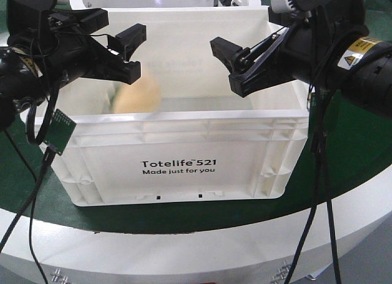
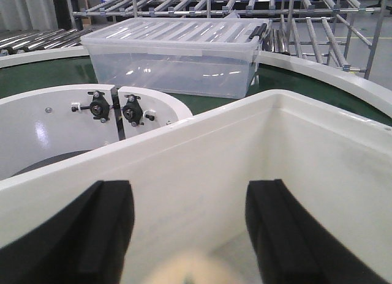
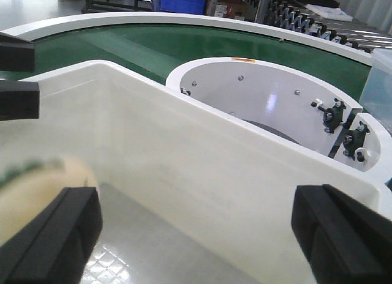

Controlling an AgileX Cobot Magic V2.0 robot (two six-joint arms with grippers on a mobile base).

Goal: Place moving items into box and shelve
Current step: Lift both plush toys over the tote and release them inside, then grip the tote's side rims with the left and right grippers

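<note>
Totelife-printed white crate (image 1: 184,128) sits up front on the green belt (image 1: 361,155). Inside it, at its left end, there's a blurred tan item (image 1: 138,95) just under the left gripper (image 1: 135,51), whose jaws are wide apart. Over the crate's right end hovers the right gripper (image 1: 225,67), jaws also spread and empty. Beyond the crate stands a clear lidded bin (image 2: 177,57).

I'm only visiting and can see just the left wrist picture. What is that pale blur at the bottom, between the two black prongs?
Observer: The front view shows a tan lump, blurred, just below the open left hand and inside the white box.
Visitor: Is there a second hand nearby?
Observer: Yes. The right hand hangs open over the right side of the box, holding nothing.
Visitor: Does the box have any writing on it?
Observer: Its front wall reads "Totelife 521" in black.
</note>
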